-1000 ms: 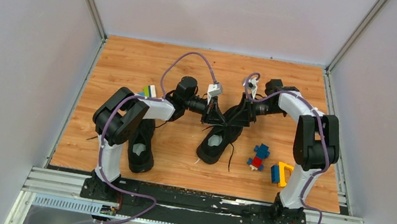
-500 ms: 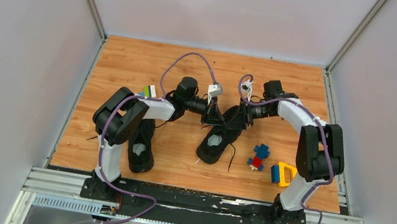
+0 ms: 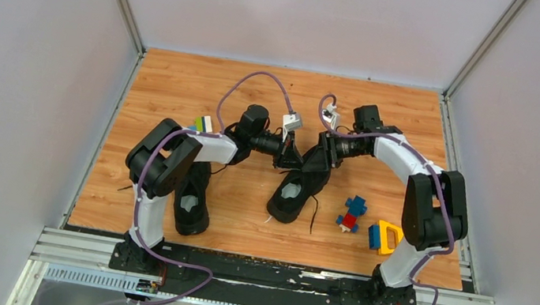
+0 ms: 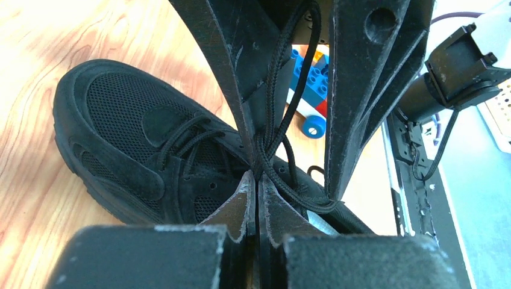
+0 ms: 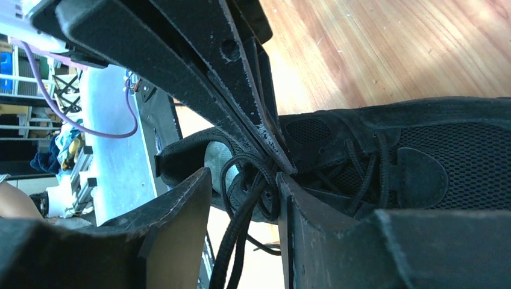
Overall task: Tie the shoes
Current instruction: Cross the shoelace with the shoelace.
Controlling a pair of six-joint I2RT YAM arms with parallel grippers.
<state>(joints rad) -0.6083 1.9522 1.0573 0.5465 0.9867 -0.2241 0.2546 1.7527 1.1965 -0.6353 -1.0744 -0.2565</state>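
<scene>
My left gripper (image 4: 258, 183) is closed tight. Its two fingertips are pressed together on the black laces (image 4: 283, 102), where the strands cross just above the tongue of the shoe (image 4: 114, 114). My right gripper (image 5: 243, 176) stands partly open, tip to tip with the left. Lace strands run loose through its gap and are not pinched.

In the top view both grippers meet at the centre of the frame, over the toe half of this shoe. It lies slanted mid-frame, toe toward the top and pale insole showing. The other shoe (image 3: 193, 197) lies at lower left beside my left arm, well apart from the first. To the right of the middle shoe are a blue-and-red toy block (image 3: 352, 212) and a yellow block (image 3: 384, 236). Everything rests on the wooden table (image 3: 181, 84).
</scene>
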